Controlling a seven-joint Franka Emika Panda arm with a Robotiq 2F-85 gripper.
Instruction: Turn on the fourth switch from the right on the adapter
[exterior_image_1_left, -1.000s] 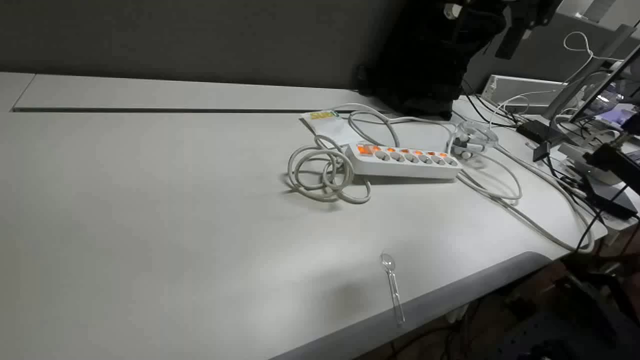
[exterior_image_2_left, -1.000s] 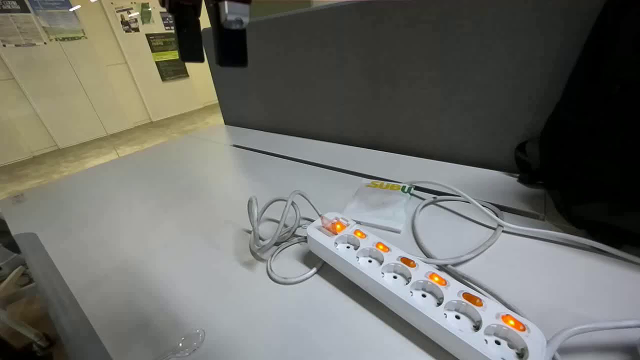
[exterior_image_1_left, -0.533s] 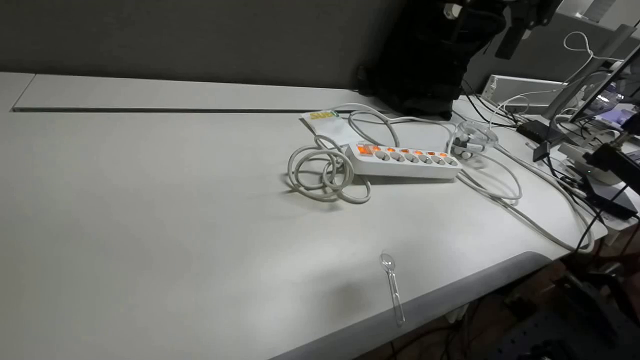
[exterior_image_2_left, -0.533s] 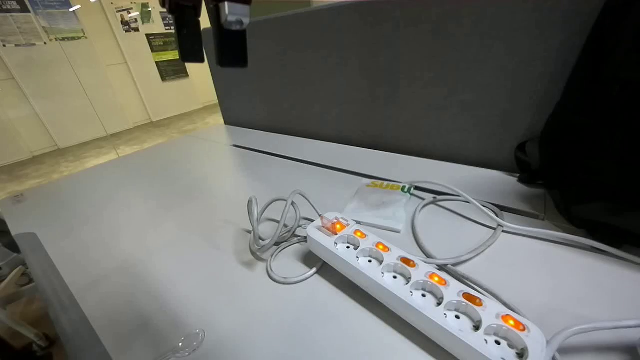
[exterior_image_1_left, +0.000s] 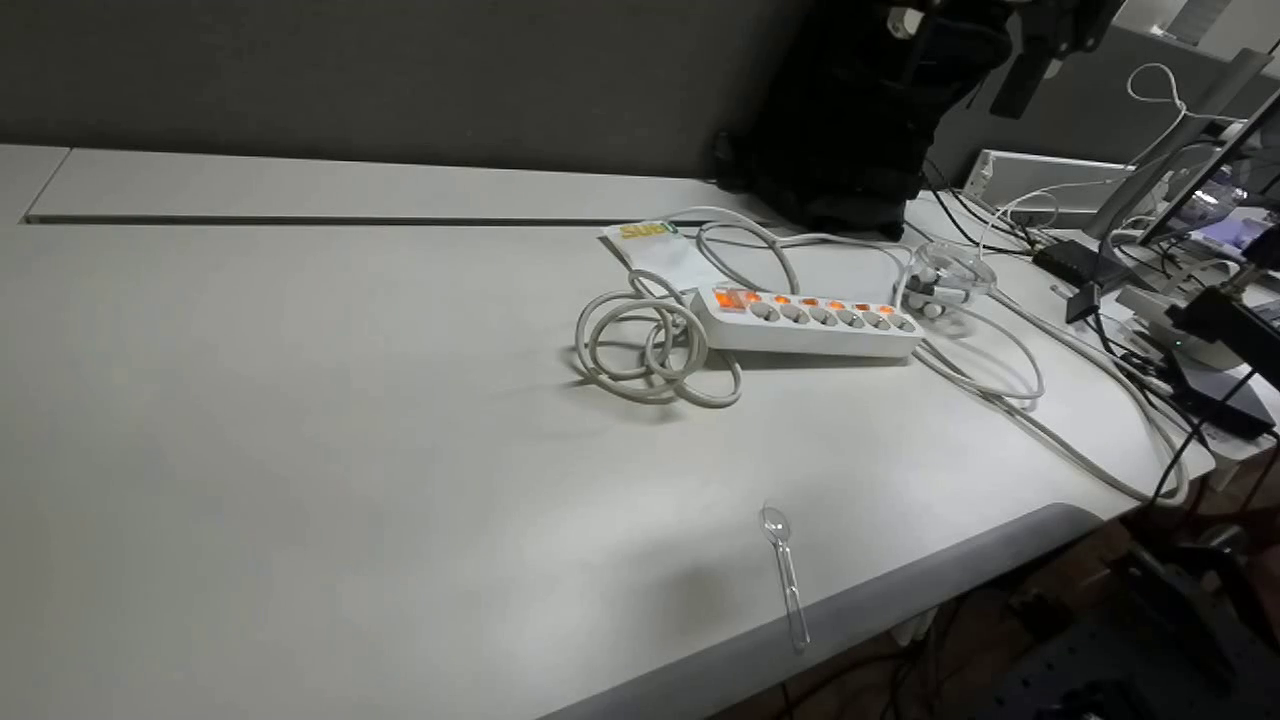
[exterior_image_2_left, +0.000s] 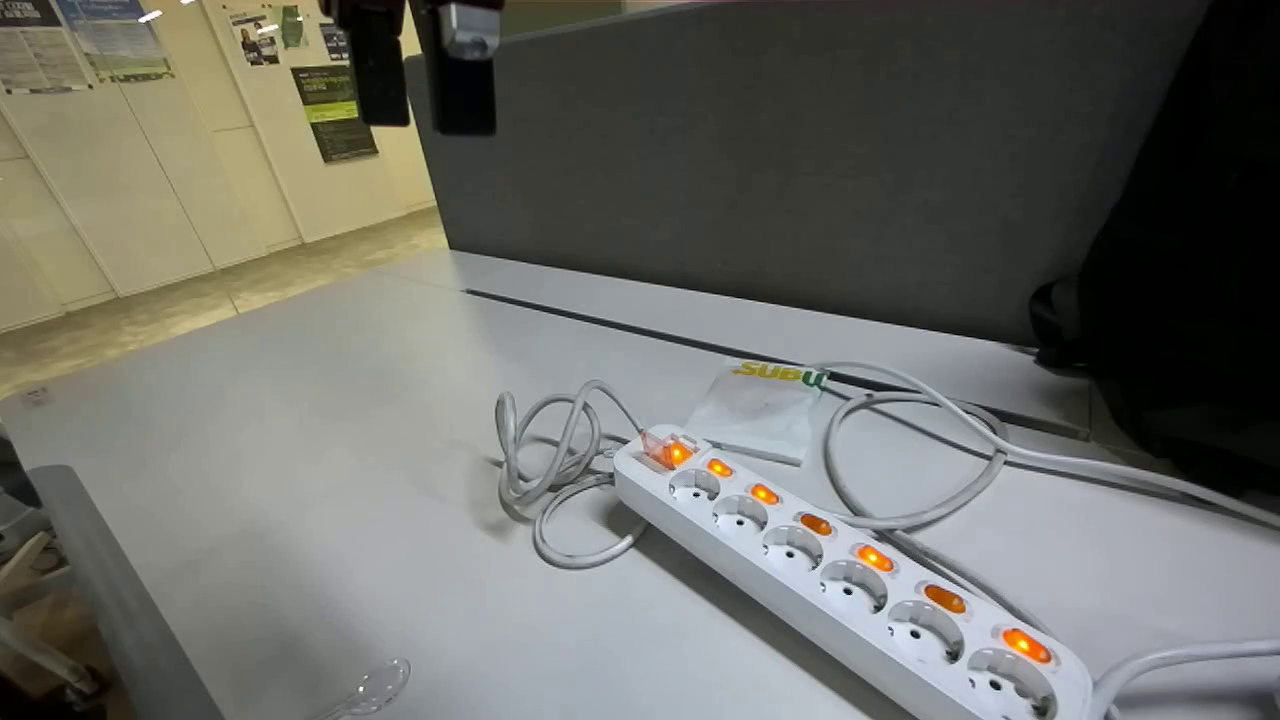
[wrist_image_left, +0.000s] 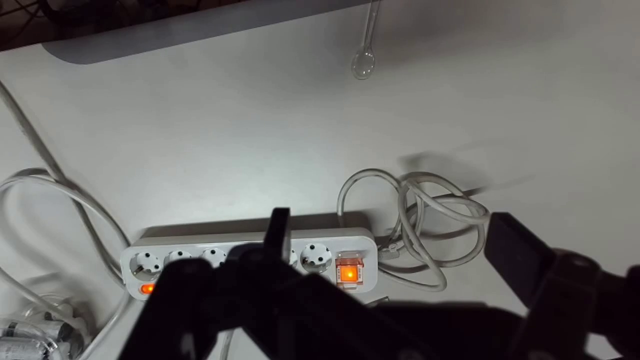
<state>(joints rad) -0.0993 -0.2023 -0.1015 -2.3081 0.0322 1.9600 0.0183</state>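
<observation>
Views share the adapter (exterior_image_1_left: 810, 333) (all three).

Below my hand (exterior_image_2_left: 424, 115) there is a wide white table (exterior_image_2_left: 330, 400), of which the edge strip (exterior_image_2_left: 115, 600) is grey, and a soft shine (wrist_image_left: 230, 170) lies on its top. Behind my hand, in both exterior views, stands a dark grey partition (exterior_image_2_left: 780, 170). Far beyond my hand, in an exterior view, a cream wall (exterior_image_2_left: 230, 180) carries several posters (exterior_image_2_left: 338, 112) above a pale, yellowish floor (exterior_image_2_left: 200, 300).
</observation>
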